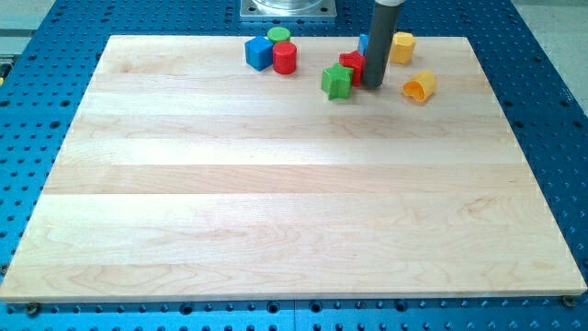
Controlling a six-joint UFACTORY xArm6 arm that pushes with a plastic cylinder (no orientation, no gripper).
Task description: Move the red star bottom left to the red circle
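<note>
The red star (352,65) lies near the view's top, right of centre, partly hidden behind the rod. My tip (372,86) rests on the board just right of the red star, touching or nearly touching it. A green star (337,82) sits against the red star's lower left. The red circle (284,58), a red cylinder, stands further left, about 75 px from the red star. A blue cube (258,52) touches its left side and a green cylinder (278,36) stands just behind it.
A yellow hexagon block (401,46) and a yellow block (419,87) lie right of the rod. A blue block (364,42) peeks out behind the rod. The wooden board (294,230) lies on a blue perforated table.
</note>
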